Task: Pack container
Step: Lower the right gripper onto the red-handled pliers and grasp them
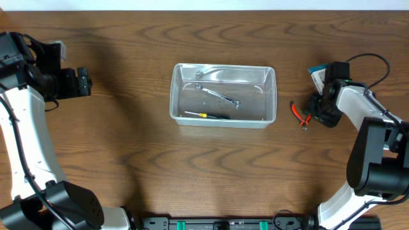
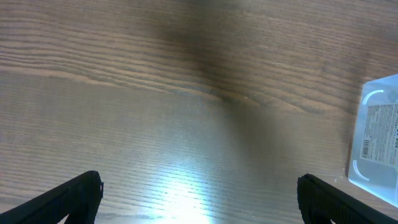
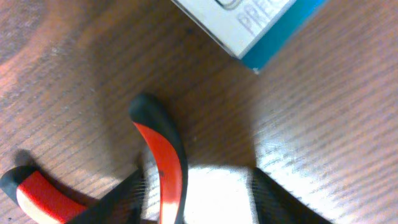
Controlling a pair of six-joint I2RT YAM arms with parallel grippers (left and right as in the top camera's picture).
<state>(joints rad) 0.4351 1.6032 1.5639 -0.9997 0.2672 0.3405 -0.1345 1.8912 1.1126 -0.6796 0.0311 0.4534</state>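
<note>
Right hand [image 3: 199,196] is low over the table [image 1: 128,160], its fingers [image 3: 127,193] straddling one red-and-black handle of the pliers [image 3: 163,155]; bare wood shows between that handle and the far finger, so read it as apart, not clamped; nothing lifted. Blue-and-white box [image 3: 261,25] lies just beyond the pliers, clear of the hand. Left hand [image 1: 83,82] is released, spread wide, holding nothing, over bare wood well left of everything. Container [image 1: 172,96] sits mid-table between the arms, upright, well apart from both hands; inside it a wrench [image 1: 220,96] lies diagonally and a yellow-and-black screwdriver [image 1: 206,115] along the near wall; a shiny shape by the far wall could be another tool or glare, can't tell. Status as I judge it: two tools packed; pliers are the pick in hand, grasp not yet made; you need grasp, carry and drop. Whether the box goes in too, the pictures don't say.
</note>
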